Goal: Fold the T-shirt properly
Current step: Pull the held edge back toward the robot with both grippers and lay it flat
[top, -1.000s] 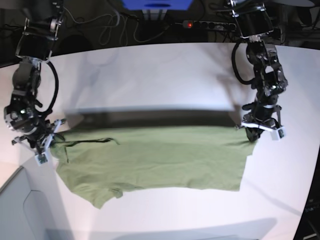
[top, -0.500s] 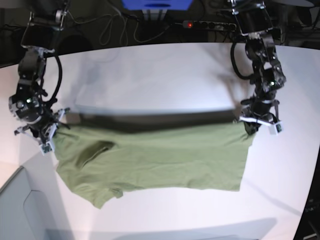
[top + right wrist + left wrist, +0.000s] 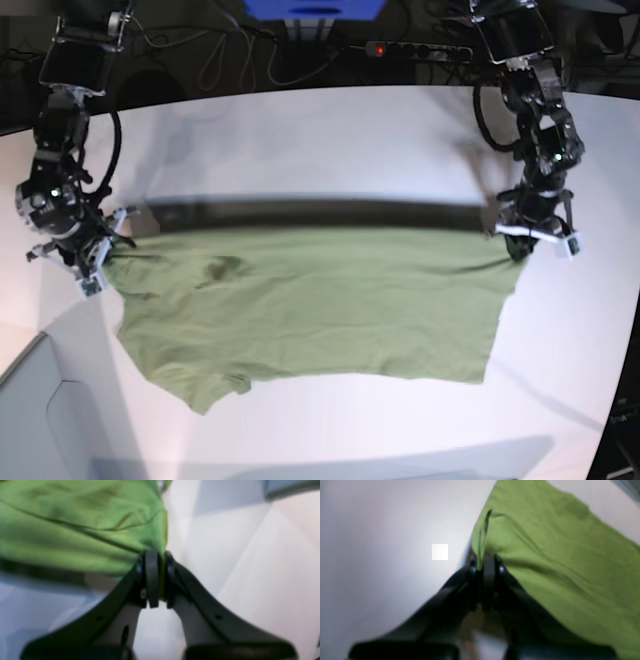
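Note:
The green T-shirt (image 3: 320, 305) hangs stretched between both grippers, its lower part resting on the white table (image 3: 320, 140). My left gripper (image 3: 522, 248), at the right of the base view, is shut on the shirt's upper right corner. The left wrist view shows that gripper (image 3: 482, 563) pinching a fold of the T-shirt (image 3: 557, 555). My right gripper (image 3: 100, 258), at the left of the base view, is shut on the upper left corner. In the right wrist view the gripper (image 3: 155, 557) clamps the edge of the T-shirt (image 3: 75, 530). A dark shadow band lies on the table behind the raised edge.
A power strip (image 3: 418, 48) with a red light, loose cables and a blue box (image 3: 315, 10) lie beyond the table's far edge. A grey panel (image 3: 40, 420) meets the table at the lower left. Bare table lies behind and in front of the shirt.
Both grippers have moved toward the far side and slightly apart, still gripping the shirt. The upper edge is pulled tauter and straighter, and its shadow has shifted farther back.

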